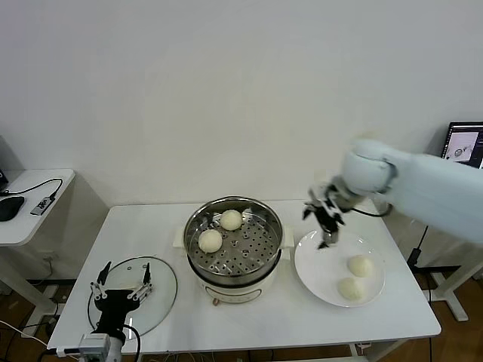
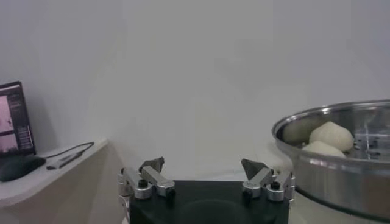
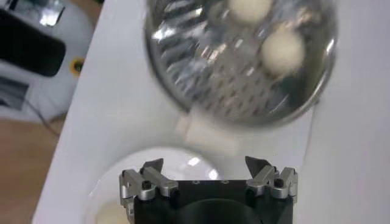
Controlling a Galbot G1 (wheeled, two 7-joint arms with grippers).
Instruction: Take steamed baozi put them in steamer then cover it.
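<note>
We see two steamed baozi [image 1: 220, 230] on the perforated tray inside the steamer [image 1: 235, 245], which stands mid-desk [image 1: 166, 219]. Two more baozi [image 1: 355, 277] lie on the white plate [image 1: 317, 271], just right of the steamer. The right end effector [image 1: 326, 223] hangs above the plate's far-left rim, between plate and steamer; its fingers [image 3: 152, 167] are spread and hold nothing. The cover [image 1: 162, 290] lies flat on the desk at the near-left, apart from the steamer. The left end effector [image 1: 121, 284] sits over the cover, fingers [image 2: 152, 164] spread wide and empty. A side table [image 1: 38, 204] stands further left.
</note>
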